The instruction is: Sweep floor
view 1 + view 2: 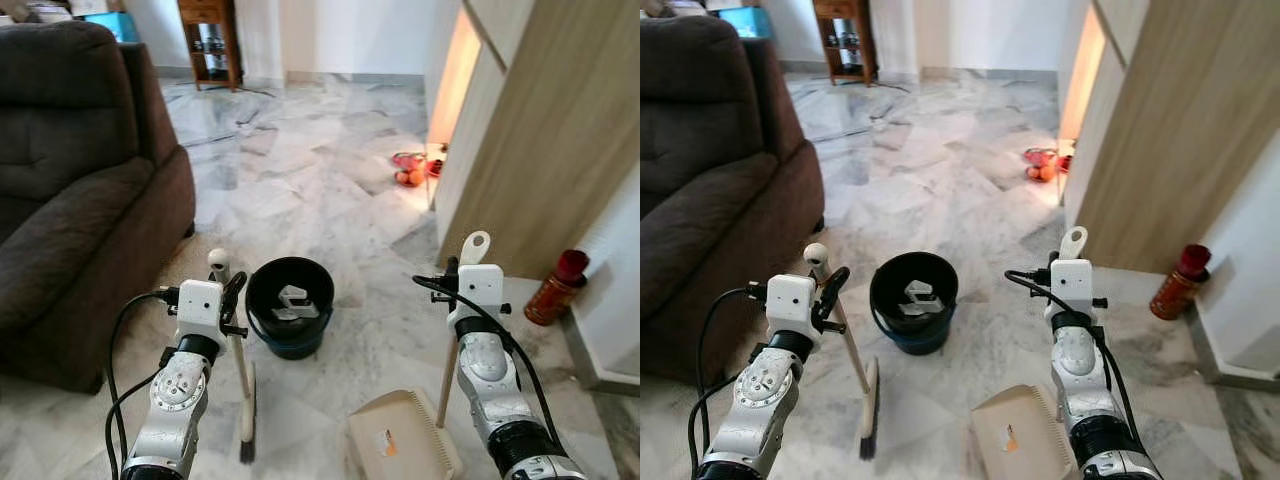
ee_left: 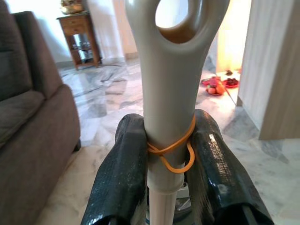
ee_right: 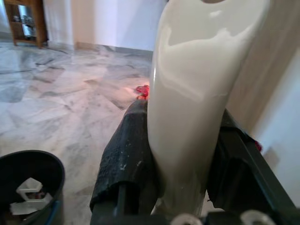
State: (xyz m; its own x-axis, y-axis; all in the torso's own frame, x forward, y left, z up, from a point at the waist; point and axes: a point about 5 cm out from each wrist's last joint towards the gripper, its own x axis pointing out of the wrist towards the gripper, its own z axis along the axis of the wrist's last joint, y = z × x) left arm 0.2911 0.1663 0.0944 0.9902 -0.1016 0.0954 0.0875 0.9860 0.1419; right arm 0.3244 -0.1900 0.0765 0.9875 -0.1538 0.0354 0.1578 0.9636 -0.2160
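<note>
My left gripper [image 1: 232, 292] is shut on the broom handle [image 2: 169, 93], near its cream grip end with a hanging hole and an orange rubber band. The broom [image 1: 241, 375] slants down to its dark bristle head on the marble floor before me. My right gripper [image 1: 452, 275] is shut on the dustpan handle [image 3: 192, 93], a cream upright stick. The beige dustpan [image 1: 400, 437] rests on the floor by my right arm. Between the arms stands a black bucket [image 1: 290, 305] with a white angular piece inside.
A dark brown sofa [image 1: 70, 190] fills the left side. A wooden panelled wall [image 1: 540, 150] stands at right with a red bottle [image 1: 556, 288] at its foot. Red and orange items [image 1: 410, 170] lie by a lit doorway. A wooden shelf [image 1: 208, 40] is far back. Marble floor [image 1: 300, 170] lies ahead.
</note>
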